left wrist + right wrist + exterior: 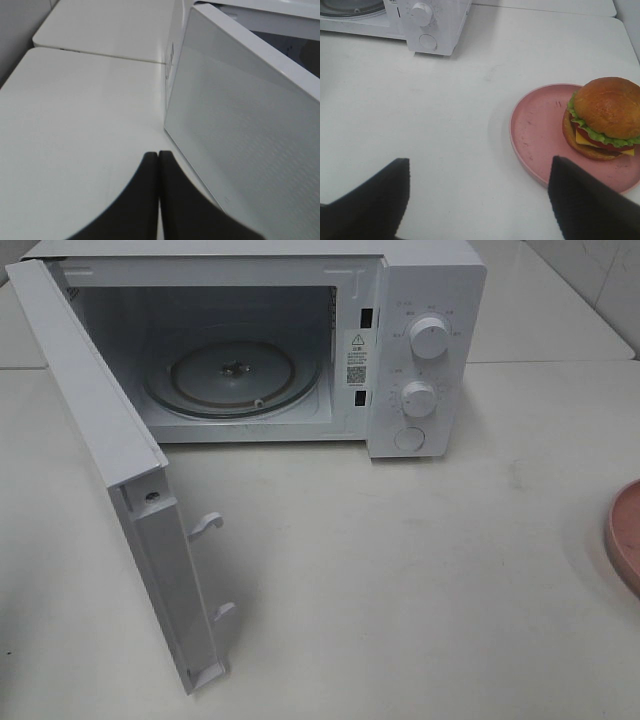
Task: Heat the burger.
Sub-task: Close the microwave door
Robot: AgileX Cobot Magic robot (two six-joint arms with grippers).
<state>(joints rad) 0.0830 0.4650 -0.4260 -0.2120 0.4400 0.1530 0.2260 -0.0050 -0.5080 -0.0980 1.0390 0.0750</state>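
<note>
White bench: carries every item listed; a seam shows along its far-left part behind the microwave.

Left gripper: seen only in the left wrist view. Dark fingers pressed together, nothing between them. It sits above the bench just beside the outer face of the microwave door.

Right gripper: seen only in the right wrist view. Dark fingers set wide apart, empty, over bare bench, short of the plate.

Pink plate: round, flat on the bench at its right edge; only a sliver of its rim appears in the exterior view. Apart from the right gripper's fingers.

Burger: on the pink plate, toward one side of it rather than the centre. Glossy brown bun, green lettuce, yellow cheese and a red layer visible. Upright, untouched by either gripper, well apart from the microwave.

Microwave door: white, swung fully open toward the near-left of the bench; two latch hooks stand out from its inner edge.

Microwave: white, toward the far edge of the bench. Cavity open, with a glass turntable inside. Two round dials and a round button on the right-hand panel.
</note>
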